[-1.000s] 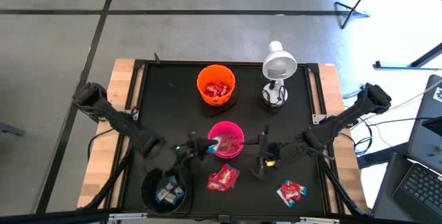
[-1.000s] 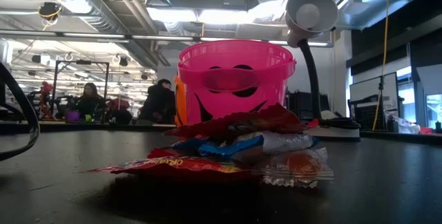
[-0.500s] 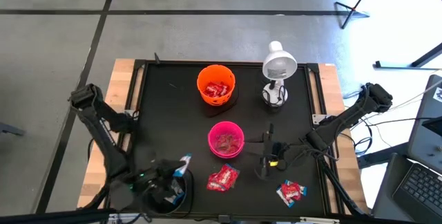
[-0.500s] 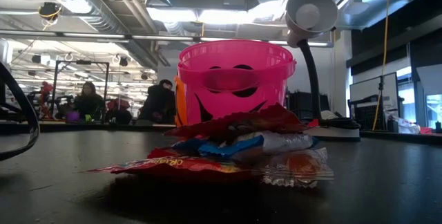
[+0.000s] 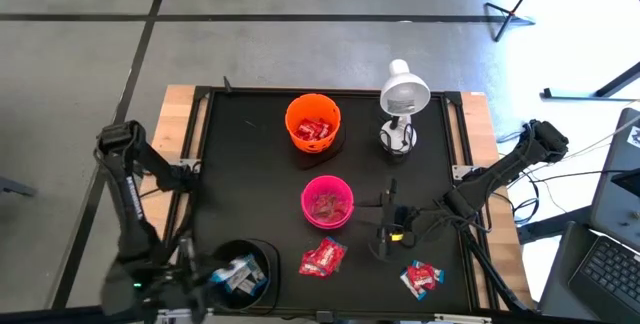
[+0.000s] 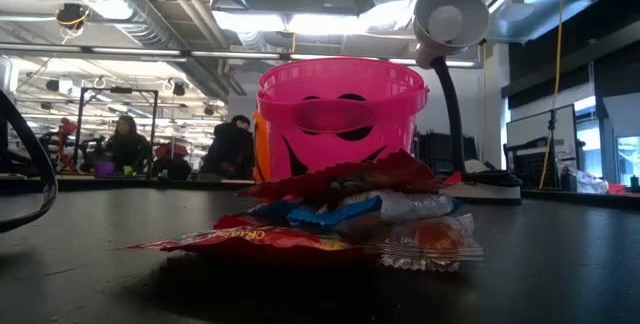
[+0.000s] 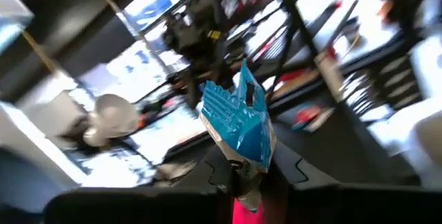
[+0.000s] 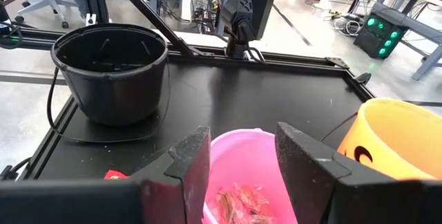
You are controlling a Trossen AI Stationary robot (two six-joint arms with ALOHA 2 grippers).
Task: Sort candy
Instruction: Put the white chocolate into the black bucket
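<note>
Carrying a blue-wrapped candy (image 7: 238, 124) pinched in the shut left gripper (image 7: 238, 175) beside the black bowl (image 5: 240, 274); next likely needs centring above that bowl, then letting go. Waiting right gripper (image 8: 238, 162), part open, empty, well right of it.

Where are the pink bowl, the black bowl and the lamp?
pink bowl (image 5: 309, 193): high view, on its left rim.
black bowl (image 8: 110, 79): right wrist view, on its outer wall.
lamp (image 5: 404, 95): high view, on its white shade.
</note>
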